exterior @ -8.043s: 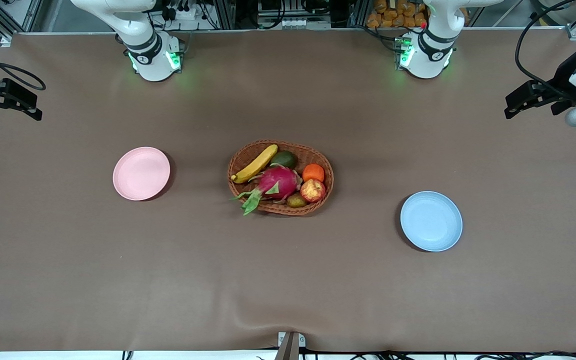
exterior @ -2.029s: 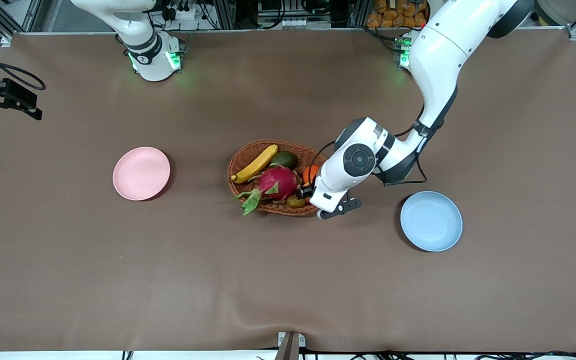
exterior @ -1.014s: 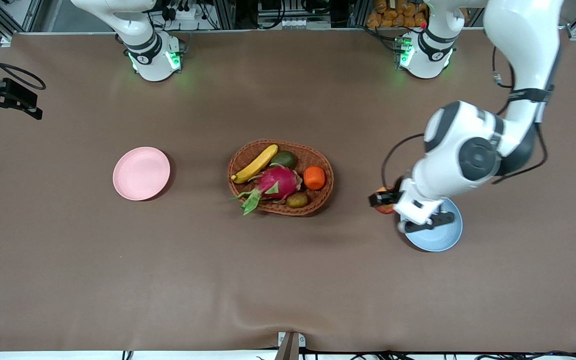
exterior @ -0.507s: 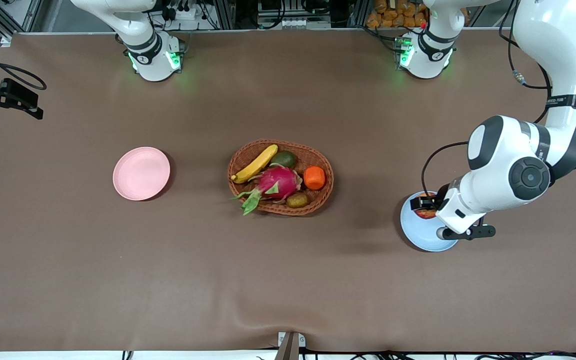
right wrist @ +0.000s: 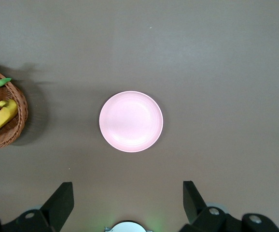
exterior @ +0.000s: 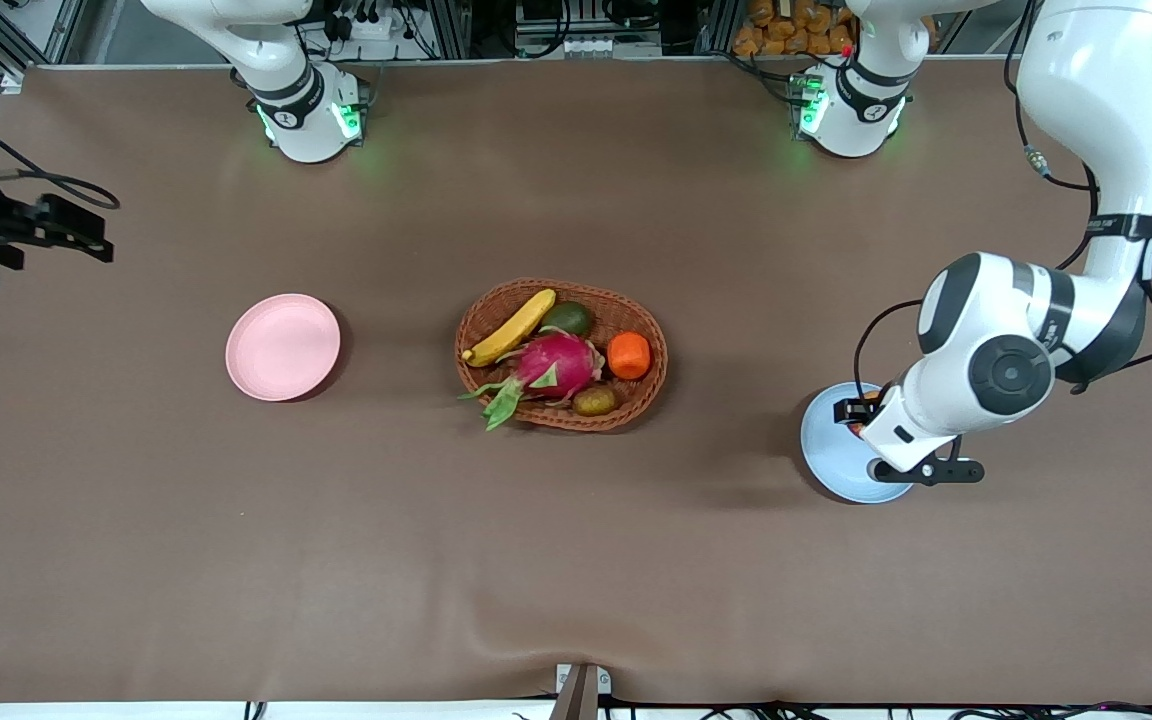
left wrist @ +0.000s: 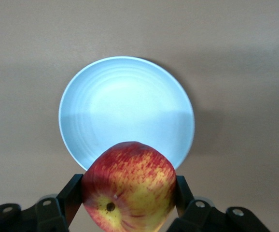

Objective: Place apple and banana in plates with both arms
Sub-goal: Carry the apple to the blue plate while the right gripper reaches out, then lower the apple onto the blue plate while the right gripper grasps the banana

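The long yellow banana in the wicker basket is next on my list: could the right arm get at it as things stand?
Probably yes. The long yellow banana lies on top, at the oval wicker basket's edge toward the right arm; the right tool is open and empty.

Wicker basket (exterior: pixel 488 313) sits pretty much dead center of the frame, holding a pink dragon fruit (exterior: pixel 551 366), an orange (exterior: pixel 628 355), an avocado (exterior: pixel 568 319) and a kiwi (exterior: pixel 593 401).
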### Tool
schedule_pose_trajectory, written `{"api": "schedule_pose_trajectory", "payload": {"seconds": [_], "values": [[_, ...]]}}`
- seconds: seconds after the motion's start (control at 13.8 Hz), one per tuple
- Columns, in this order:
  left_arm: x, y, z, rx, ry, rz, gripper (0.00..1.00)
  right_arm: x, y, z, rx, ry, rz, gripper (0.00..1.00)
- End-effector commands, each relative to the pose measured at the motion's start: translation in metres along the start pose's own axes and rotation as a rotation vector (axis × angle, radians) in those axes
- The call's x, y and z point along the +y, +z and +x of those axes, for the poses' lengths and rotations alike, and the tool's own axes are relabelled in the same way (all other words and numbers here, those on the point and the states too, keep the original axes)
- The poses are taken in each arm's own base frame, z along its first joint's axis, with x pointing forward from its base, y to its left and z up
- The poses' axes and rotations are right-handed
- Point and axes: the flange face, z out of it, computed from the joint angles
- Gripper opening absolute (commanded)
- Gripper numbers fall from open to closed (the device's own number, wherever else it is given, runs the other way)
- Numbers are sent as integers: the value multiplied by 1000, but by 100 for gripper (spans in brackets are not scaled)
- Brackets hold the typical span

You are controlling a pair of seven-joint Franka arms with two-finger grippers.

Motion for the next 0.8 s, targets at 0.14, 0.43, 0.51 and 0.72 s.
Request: {"api": "schedule_pose_trajectory", "payload": {"seconds": [0.14, 0.43, 0.51, 0.72], "values": [[6, 27, 11, 27, 89, 112, 0, -27, 46, 38, -90, -35, -5, 100], [8, 52, 15, 36, 162, 221, 0, -82, 105, 70, -170, 150, 43, 100], [9, 63, 16, 22, 167, 219, 0, -97, 123, 78, -202, 229, 64, 100], [14, 79, 19, 26, 179, 202, 0, -142, 169, 98, -251, 420, 86, 100]]}}
